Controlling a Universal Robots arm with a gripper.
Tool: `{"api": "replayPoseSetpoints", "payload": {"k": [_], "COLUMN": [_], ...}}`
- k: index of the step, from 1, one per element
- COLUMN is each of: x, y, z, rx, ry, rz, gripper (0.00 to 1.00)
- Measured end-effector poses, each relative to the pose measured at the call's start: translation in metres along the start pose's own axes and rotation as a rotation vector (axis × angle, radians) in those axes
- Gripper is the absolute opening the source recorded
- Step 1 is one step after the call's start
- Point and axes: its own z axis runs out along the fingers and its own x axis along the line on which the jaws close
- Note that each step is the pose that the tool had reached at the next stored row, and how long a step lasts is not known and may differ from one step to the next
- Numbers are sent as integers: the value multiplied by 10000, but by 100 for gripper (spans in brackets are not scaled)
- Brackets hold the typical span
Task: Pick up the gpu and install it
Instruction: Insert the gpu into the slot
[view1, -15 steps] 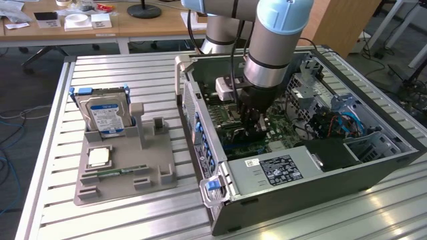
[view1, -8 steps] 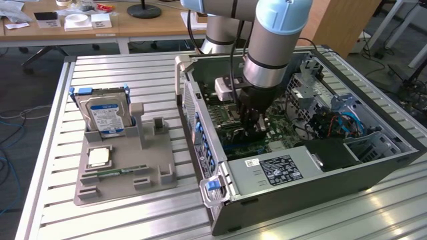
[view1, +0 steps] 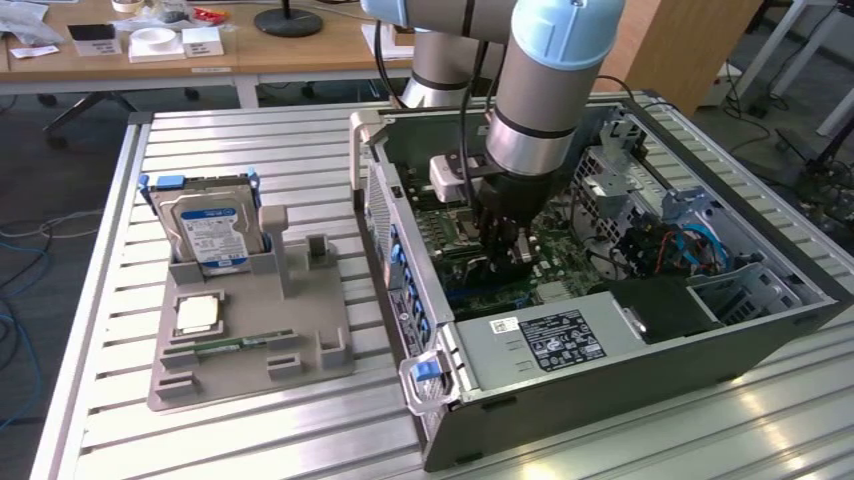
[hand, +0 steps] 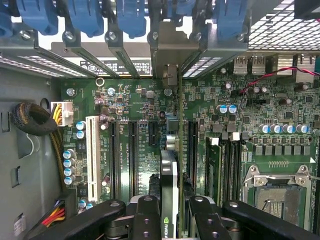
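My gripper (view1: 505, 258) reaches down into the open computer case (view1: 587, 345), just above the green motherboard (view1: 461, 225). In the wrist view the gripper (hand: 172, 212) is shut on the gpu (hand: 169, 172). I see the thin dark card edge-on, and its maker's logo shows between the black fingers (hand: 146, 215). The card runs along a black expansion slot (hand: 192, 150), and its silver bracket end (hand: 170, 75) reaches the rear slot openings of the case. Whether its edge sits in the slot I cannot tell.
On the slatted table, at the exterior view's left, a grey fixture (view1: 314, 335) holds a silver hard drive with a blue label (view1: 211, 235), a processor (view1: 198, 315) and a green memory stick (view1: 230, 345). Blue slot latches (hand: 85, 17), a white slot (hand: 92, 155) and the processor socket (hand: 277, 192) surround the card.
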Motion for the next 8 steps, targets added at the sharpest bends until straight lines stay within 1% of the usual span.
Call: {"api": "replayPoseSetpoints", "payload": {"k": [8], "x": [0], "y": [0], "z": [5], "rx": [0], "ry": [-1], "rz": [0], "gripper": [27]}}
